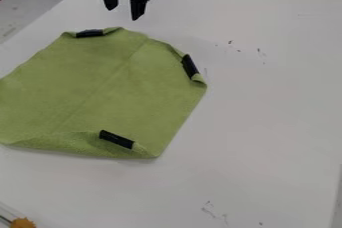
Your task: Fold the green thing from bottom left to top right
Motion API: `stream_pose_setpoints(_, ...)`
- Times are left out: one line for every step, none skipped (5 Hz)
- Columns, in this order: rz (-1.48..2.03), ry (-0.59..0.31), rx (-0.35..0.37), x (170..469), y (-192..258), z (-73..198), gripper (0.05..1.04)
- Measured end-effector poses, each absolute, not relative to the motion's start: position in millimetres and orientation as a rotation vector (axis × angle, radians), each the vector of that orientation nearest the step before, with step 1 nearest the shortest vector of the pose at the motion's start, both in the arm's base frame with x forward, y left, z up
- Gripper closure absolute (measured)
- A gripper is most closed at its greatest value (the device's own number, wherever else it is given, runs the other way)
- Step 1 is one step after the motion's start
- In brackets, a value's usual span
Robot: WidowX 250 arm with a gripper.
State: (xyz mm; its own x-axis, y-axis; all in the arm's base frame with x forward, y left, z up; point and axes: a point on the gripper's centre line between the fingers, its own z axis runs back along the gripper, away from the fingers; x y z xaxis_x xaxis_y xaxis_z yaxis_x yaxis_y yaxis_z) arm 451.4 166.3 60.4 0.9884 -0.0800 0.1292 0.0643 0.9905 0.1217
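I find my claw (124, 14) with fingers apart, beyond the green cloth (147, 107), which lies spread at left on the white table (267, 122), judged light, limp and best gripped at its lower-left corner (7, 139), its crease (93, 92) slanting lower left to upper right, no clear long axis noted.

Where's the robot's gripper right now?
In the camera view, the gripper hangs open near the top edge, left of centre, just beyond the far edge of the green cloth.
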Motion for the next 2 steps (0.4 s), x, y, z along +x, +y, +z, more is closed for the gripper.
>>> stream_pose_setpoints(-0.069,-0.085,0.098,445.7,164.3,36.8,0.082)
stream_pose_setpoints(-0.046,-0.046,0.108,432.2,157.2,21.3,0.082)
